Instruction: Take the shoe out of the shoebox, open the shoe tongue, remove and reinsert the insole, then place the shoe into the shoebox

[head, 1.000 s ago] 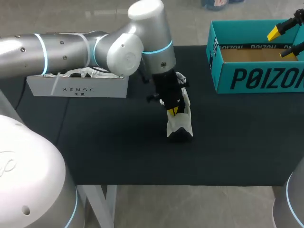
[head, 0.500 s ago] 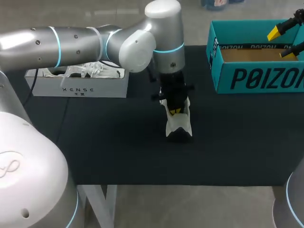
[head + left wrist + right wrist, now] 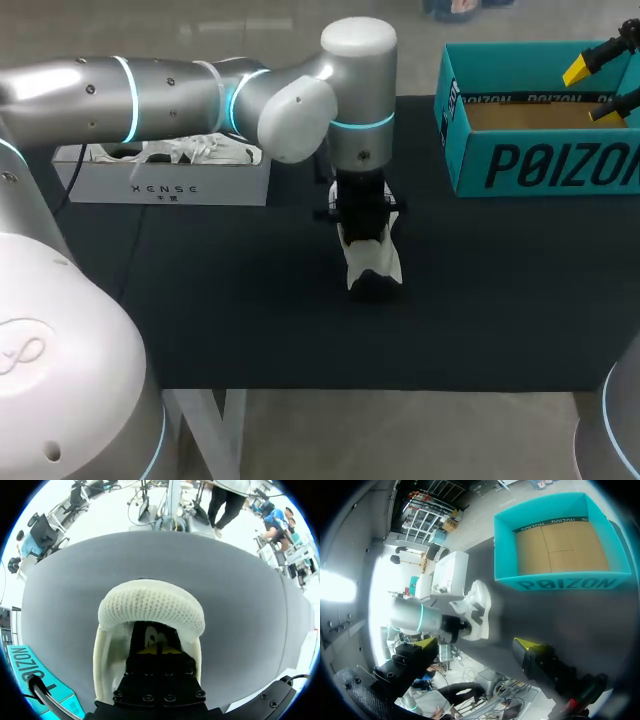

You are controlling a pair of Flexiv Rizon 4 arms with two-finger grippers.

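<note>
A white shoe (image 3: 372,262) stands on the black table mat in the middle, its opening up. My left arm reaches across from the left, and my left gripper (image 3: 364,232) points straight down into the shoe. In the left wrist view the left gripper (image 3: 157,650) is shut, its yellow tips together against the black insole (image 3: 151,636) inside the shoe (image 3: 150,605); whether it pinches the insole I cannot tell. The teal shoebox (image 3: 540,165) stands open at the back right. My right gripper (image 3: 600,88) hovers open above the shoebox (image 3: 506,545), holding nothing, far from the shoe (image 3: 479,605).
A white box (image 3: 165,185) holding crumpled white material stands at the back left, under my left arm. The black mat runs to the table's front edge (image 3: 400,388). The shoebox floor is bare brown card (image 3: 560,542).
My left arm has swung to the right and its gripper has gone down into the shoe, hiding its yellow tips in the head view. The right gripper has kept still.
</note>
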